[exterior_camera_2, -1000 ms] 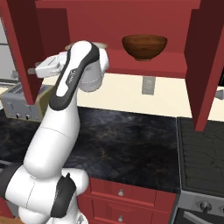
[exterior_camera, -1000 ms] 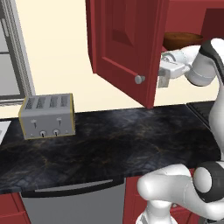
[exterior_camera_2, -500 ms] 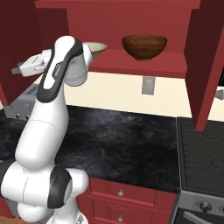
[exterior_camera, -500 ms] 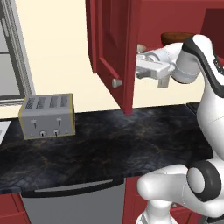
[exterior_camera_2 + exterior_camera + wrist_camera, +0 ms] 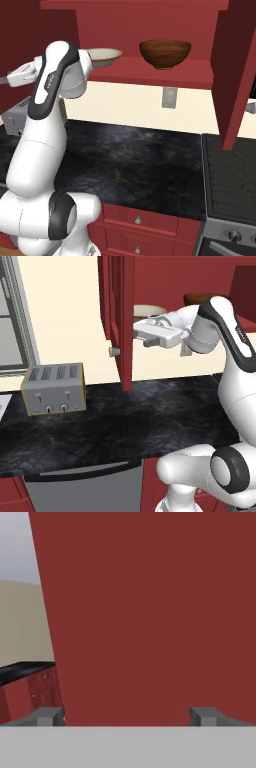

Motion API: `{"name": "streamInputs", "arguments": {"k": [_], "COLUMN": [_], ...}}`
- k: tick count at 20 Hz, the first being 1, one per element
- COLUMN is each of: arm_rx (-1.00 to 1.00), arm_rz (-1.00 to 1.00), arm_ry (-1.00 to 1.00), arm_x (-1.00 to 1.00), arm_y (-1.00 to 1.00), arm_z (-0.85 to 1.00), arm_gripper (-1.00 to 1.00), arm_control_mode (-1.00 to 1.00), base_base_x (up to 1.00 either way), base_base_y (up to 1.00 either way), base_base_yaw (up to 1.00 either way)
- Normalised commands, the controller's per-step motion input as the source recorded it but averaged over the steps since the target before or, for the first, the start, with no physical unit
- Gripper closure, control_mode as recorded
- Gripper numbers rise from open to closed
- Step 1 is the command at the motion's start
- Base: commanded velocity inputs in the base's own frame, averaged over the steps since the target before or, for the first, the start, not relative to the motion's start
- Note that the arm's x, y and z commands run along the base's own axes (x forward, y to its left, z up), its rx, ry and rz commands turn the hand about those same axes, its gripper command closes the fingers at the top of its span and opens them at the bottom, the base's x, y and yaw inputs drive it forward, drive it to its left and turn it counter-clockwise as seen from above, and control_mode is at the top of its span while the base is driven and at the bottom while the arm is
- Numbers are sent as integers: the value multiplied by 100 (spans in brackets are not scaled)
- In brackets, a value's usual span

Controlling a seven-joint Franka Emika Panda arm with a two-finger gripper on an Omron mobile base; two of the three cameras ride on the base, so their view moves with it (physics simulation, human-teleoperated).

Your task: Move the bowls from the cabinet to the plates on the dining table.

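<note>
Cabinet door (image 5: pixel 121 321) swung open, upper centre. Both bowls sit on the shelf: cream bowl (image 5: pixel 103 56) and brown bowl (image 5: pixel 165 53), top of frame. Gripper (image 5: pixel 127 716) spread wide, empty, facing the door. Door moved further open.

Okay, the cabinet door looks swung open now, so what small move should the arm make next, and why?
Probably draw the open gripper back from the cabinet door and swing it toward the cream bowl. The fingers face the door's flat panel and hold nothing, while both bowls, the brown bowl too, sit exposed on the shelf.
</note>
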Motion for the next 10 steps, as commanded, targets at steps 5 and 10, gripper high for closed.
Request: {"name": "streamInputs", "arguments": {"k": [5, 10], "arm_rx": [0, 0], "arm_rz": [-12, -19], "arm_ry": [0, 0], "arm_x": [-6, -3], "arm_y": [26, 33], "arm_z": [3, 0], "arm_gripper": [-100, -100], "arm_control_mode": [-100, -100], "base_base_x": [0, 0], "base_base_y": [0, 0], "base_base_yaw": [0, 0]}}
